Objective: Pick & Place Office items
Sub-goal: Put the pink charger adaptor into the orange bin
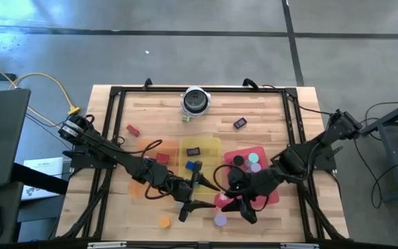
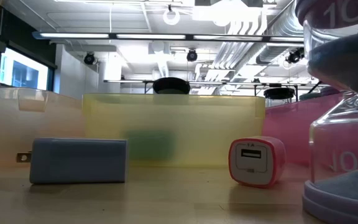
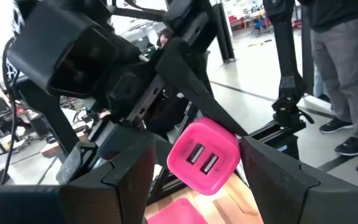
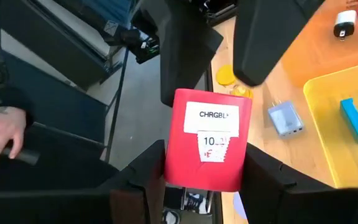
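Both arms are meeting near the front middle of my wooden table [image 1: 150, 111] right now, over the pale plank top. The left gripper [image 3: 197, 163] is sitting partly open with its two chunky black fingers [image 3: 128, 171] bracketing a glossy pink charger cube [image 3: 202, 155], rounded corners, two USB slots facing the camera; I honestly can't tell if the pads are actually pressing on it. The right gripper [image 4: 205, 168] is squeezing what looks like the same pink block [image 4: 209, 140] from the other side, narrow gap, flat face with a white printed label showing. So that piece is hanging between the two grippers, just in front of the translucent red tray [image 1: 271, 195]. On the table, a matte grey-blue plug adapter [image 2: 78, 160] with metal prongs is lying in front of the frosted yellow tray [image 2: 166, 127], and a small round-cornered pink-and-white charger [image 2: 257, 161] is standing nearby.
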`<move>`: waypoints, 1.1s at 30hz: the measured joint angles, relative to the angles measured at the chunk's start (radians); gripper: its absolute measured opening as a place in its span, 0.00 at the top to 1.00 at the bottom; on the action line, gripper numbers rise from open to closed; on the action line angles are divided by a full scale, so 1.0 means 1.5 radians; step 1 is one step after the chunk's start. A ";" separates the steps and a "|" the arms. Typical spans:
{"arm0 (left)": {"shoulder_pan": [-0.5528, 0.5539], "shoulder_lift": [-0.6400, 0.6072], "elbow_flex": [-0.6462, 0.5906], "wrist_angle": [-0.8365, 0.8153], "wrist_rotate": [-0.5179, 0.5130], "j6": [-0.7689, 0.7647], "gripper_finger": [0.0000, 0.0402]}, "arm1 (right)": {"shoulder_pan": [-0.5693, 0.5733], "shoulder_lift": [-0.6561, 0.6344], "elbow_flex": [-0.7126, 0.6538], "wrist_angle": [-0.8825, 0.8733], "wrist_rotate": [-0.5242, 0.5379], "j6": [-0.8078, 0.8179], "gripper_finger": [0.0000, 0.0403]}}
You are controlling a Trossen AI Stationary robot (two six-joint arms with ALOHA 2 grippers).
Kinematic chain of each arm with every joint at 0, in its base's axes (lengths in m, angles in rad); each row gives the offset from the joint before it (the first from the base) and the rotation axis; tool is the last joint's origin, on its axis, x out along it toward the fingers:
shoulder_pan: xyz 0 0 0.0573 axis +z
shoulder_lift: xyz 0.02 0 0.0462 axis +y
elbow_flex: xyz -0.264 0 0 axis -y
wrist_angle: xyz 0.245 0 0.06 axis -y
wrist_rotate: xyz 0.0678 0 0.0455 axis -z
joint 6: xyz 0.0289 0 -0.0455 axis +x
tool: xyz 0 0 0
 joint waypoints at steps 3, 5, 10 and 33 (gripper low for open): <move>0.000 0.000 0.000 -0.007 0.013 -0.002 0.43 | -0.014 0.000 0.000 0.003 -0.021 0.000 0.63; 0.000 0.000 0.000 -0.017 0.019 -0.012 0.43 | -0.023 0.000 0.000 0.004 -0.033 0.000 0.63; 0.001 0.000 0.000 -0.031 0.020 -0.027 0.43 | -0.038 0.000 0.000 0.004 -0.062 0.000 0.63; 0.009 0.000 0.000 -0.038 0.020 -0.016 0.51 | -0.084 0.001 0.000 -0.006 -0.113 -0.017 0.64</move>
